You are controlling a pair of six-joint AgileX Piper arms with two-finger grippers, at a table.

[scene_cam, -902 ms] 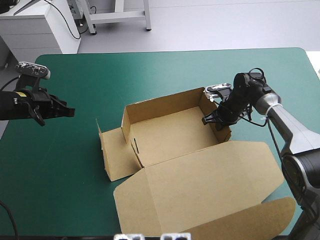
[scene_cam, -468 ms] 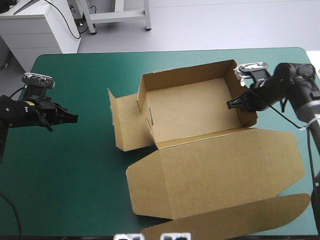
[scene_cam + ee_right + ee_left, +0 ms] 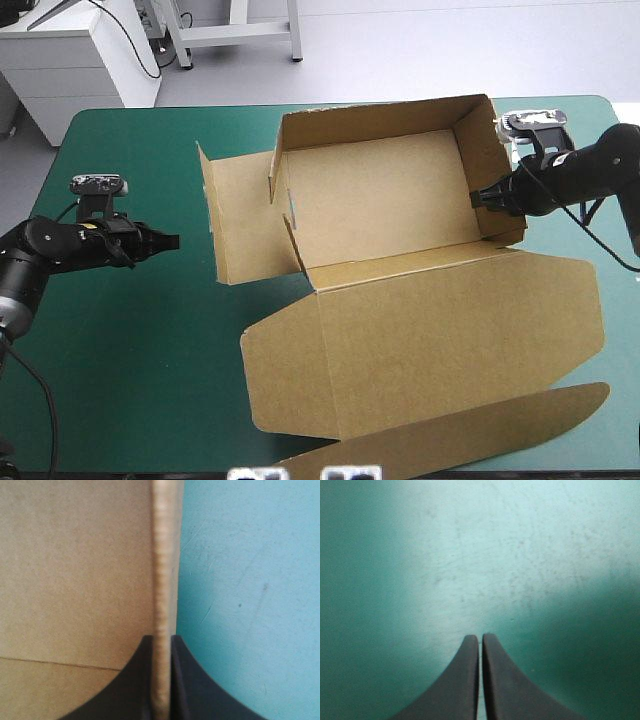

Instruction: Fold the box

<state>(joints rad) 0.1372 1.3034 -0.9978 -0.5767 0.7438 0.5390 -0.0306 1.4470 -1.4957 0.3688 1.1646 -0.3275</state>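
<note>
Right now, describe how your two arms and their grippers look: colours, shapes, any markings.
The left arm and the right arm are both black, with rounded joints. The left arm has a small yellowish mark near its wrist. The left gripper and the right gripper each end in two broad black fingers, curved like fins, wide at the base and narrowing to a tip.
</note>
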